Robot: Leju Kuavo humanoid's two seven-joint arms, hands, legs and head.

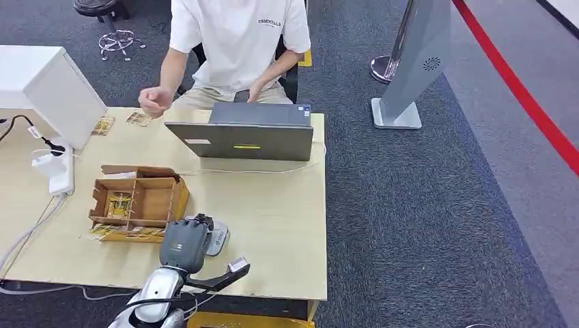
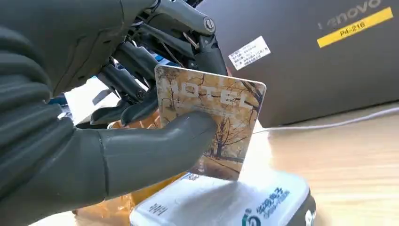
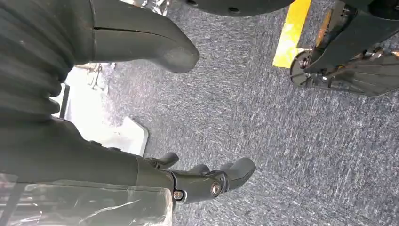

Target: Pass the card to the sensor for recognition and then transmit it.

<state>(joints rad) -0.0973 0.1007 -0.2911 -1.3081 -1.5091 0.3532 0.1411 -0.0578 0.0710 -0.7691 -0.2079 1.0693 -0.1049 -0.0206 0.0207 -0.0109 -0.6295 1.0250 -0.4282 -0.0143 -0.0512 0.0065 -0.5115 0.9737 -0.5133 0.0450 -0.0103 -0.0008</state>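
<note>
Left hand — we log it pinching a glossy rectangular hotel card, thumb against fingers, above the white sensor; head view hides the card. Right hand — spread, holding nothing, over speckled carpet.

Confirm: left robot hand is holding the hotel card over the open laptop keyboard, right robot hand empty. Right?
Not quite. The left robot hand does hold the hotel card, but over the white card sensor on the table, in front of the laptop, as the left wrist view shows. The right robot hand is empty.
</note>
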